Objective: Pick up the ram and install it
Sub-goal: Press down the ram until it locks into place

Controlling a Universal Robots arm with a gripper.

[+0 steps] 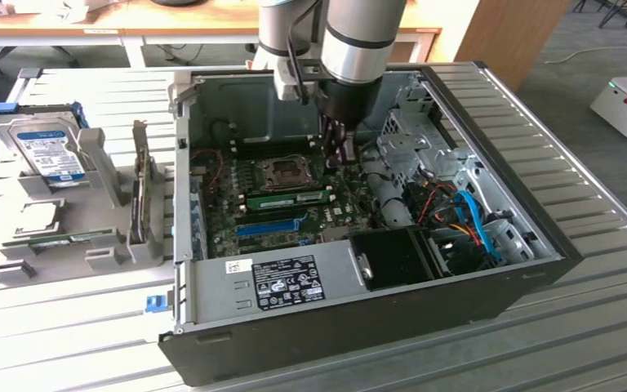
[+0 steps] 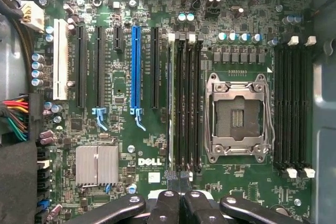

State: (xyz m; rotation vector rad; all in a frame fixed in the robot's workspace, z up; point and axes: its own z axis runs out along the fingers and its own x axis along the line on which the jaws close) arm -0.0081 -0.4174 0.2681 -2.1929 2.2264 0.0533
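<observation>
While pressing with gripper (image 2: 178,177) fingers fully closed and empty, keep straight above ram (image 2: 169,103), standing edge-up just ahead of fingertips, apparently seated; push evenly along top edge, clear of empty slots (image 2: 188,103) beside.

The word "DELL" stands in white capitals on the green motherboard (image 2: 149,162) in the wrist view, just beside the finned silver heatsink (image 2: 97,164). In the exterior view a white-and-black label (image 1: 288,280) covers the top of the power supply in the open computer case (image 1: 488,302), and a blue label (image 1: 55,157) sits on the upright hard drive; the print on both is too small to read.
</observation>
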